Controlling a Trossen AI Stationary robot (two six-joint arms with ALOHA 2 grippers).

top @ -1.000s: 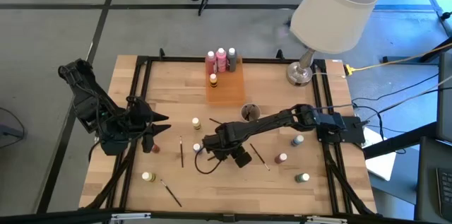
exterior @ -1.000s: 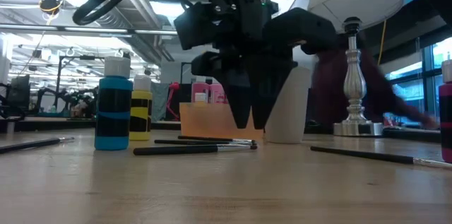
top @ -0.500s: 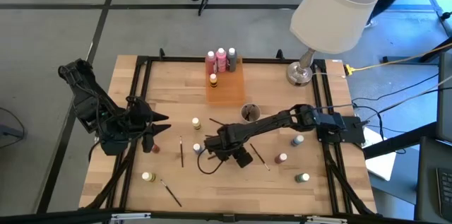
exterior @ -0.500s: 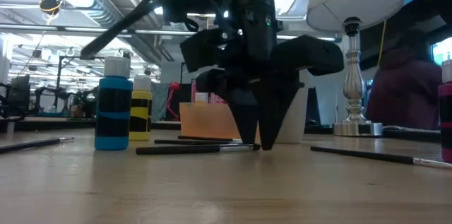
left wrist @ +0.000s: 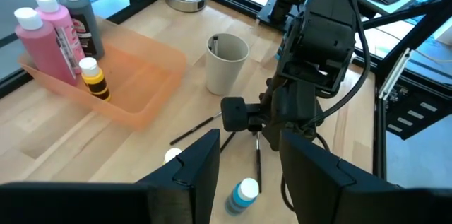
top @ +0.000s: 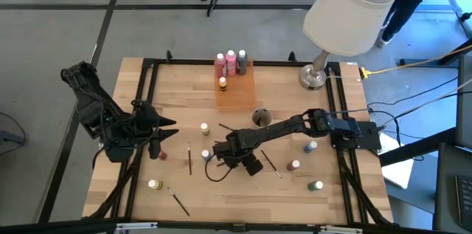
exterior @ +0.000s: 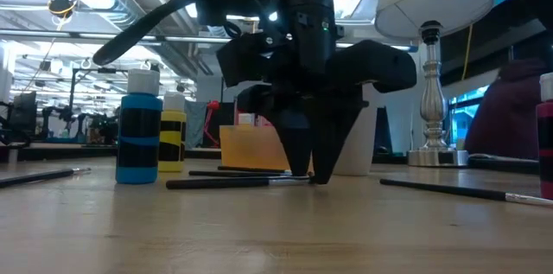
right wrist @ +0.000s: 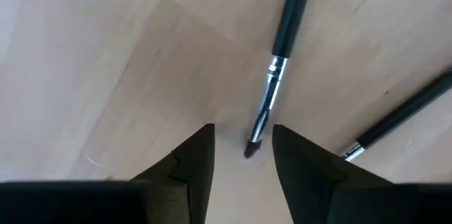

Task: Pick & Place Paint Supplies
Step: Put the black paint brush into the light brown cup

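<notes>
Paint bottles (top: 231, 63), pink and grey, we see upright in translucent orange tray (top: 237, 95), right end effector (right wrist: 244, 155) unclenched astride thin dark-handled paintbrush (right wrist: 272, 90), left end effector (left wrist: 248, 159) parted, empty.

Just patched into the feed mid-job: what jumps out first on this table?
The right pincer is down at the table's middle, its open fingers straddling the bristle tip of a paintbrush lying flat on the wood. Behind it sit the orange tray with pink and dark bottles, and a big white lamp at the far right corner. The left pincer waits at the left edge.
</notes>
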